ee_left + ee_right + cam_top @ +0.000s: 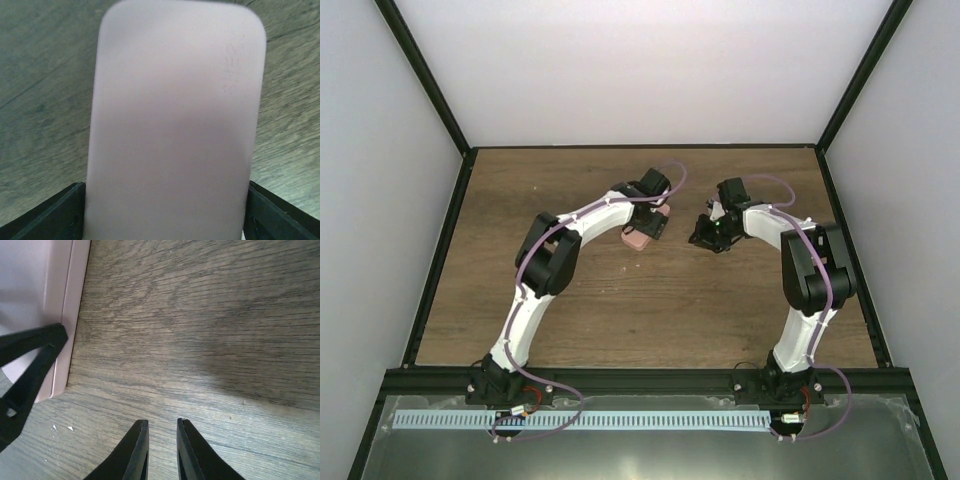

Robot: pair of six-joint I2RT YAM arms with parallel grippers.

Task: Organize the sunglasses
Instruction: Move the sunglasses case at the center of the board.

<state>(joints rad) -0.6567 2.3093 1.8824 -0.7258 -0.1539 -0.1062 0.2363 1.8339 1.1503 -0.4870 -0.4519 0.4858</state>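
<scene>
A brown wood table (pixel 650 320) stands inside white walls (pixel 620 70) with a black frame (pixel 430 90). A pink case (pixel 636 240) lies toward the back middle.

The sunglasses show in no view. They may be inside the case or under an arm; I cannot tell which.

The left gripper (pixel 650 222) is right over the case. Its jaws are wide, with one finger at each long side of the case. I cannot tell whether they pinch it or only flank it. Spanning the case's short width looks like the surest way to take or set it down.

The right gripper (pixel 162 421) is low over bare wood just right of the case. It is nearly closed, with a thin slit between the fingers and nothing in it. My guess is that it is kept slim to stay out of the way, or to steady the case from the side. At the left of its view are the case's edge and a black finger (pixel 35 342), probably the left gripper's.

The case is well away from every table edge. Open wood lies in front and to both sides. The tight spot is between the two grippers, which are near each other, so either arm has more room moving toward the front.
</scene>
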